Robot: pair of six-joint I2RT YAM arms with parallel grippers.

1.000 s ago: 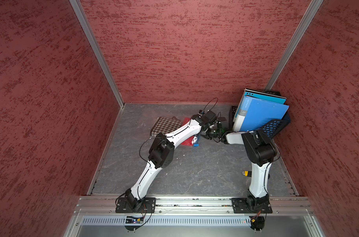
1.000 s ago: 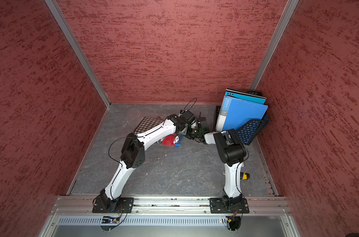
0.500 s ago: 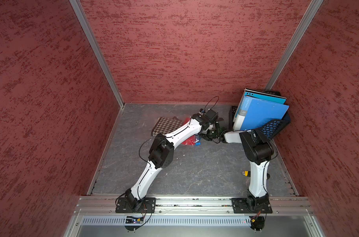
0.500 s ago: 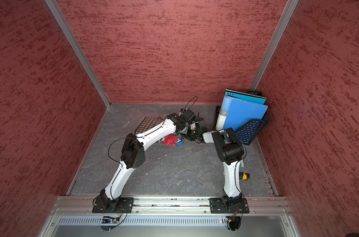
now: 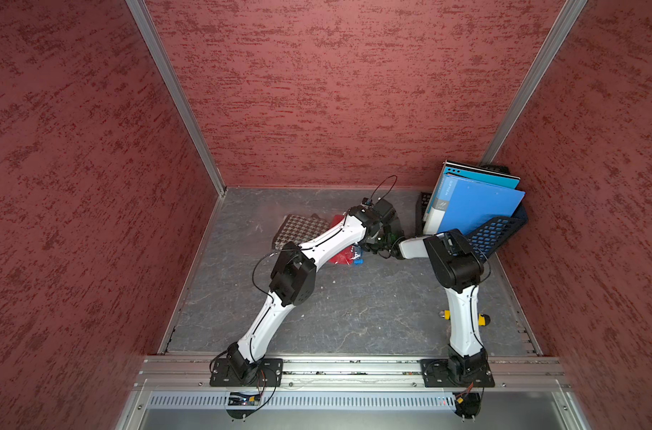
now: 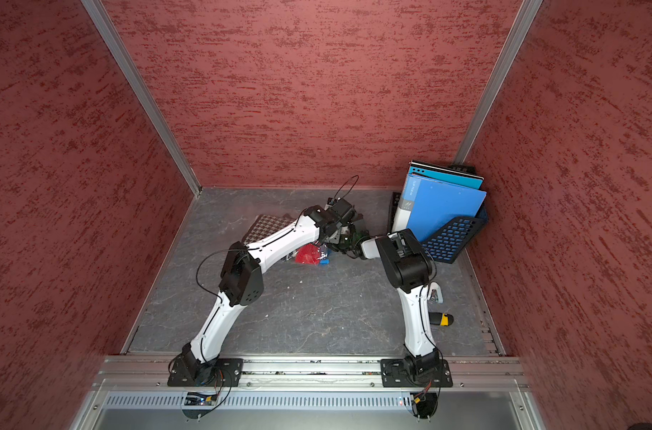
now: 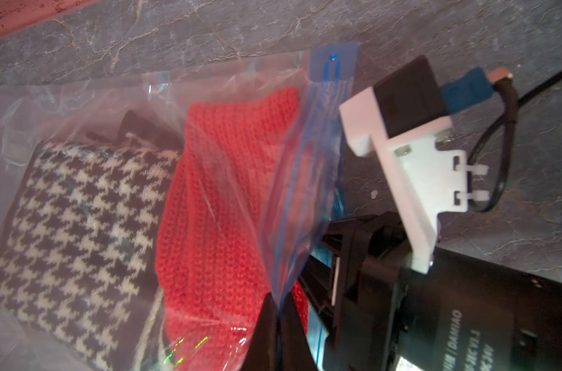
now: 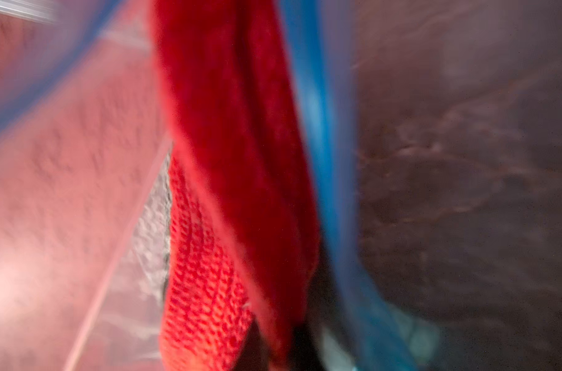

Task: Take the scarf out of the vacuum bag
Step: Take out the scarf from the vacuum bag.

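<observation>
The vacuum bag (image 7: 80, 106) lies on the grey floor, clear plastic with a blue zip strip (image 7: 318, 144). Inside it are a red knitted scarf (image 7: 228, 192) and a black-and-white houndstooth cloth (image 7: 74, 218). My left gripper (image 7: 278, 321) is shut on the bag's plastic edge by the zip strip and holds it up. My right gripper (image 8: 279, 347) is shut on a fold of the red scarf (image 8: 228, 128) at the bag's mouth, beside the blue strip (image 8: 321, 128). In both top views the two wrists meet over the bag, with the scarf (image 5: 341, 257) (image 6: 309, 255) partly under the left arm.
A dark blue mesh rack (image 5: 495, 231) holding blue folders (image 5: 473, 208) stands at the back right, close behind the right arm. A yellow-and-black tool (image 6: 441, 319) and a small grey object (image 6: 434, 294) lie by the right arm's base. Red walls enclose three sides.
The right gripper has moved left into the bag's mouth and closed on the red scarf. The left gripper has kept its hold on the bag's edge.
</observation>
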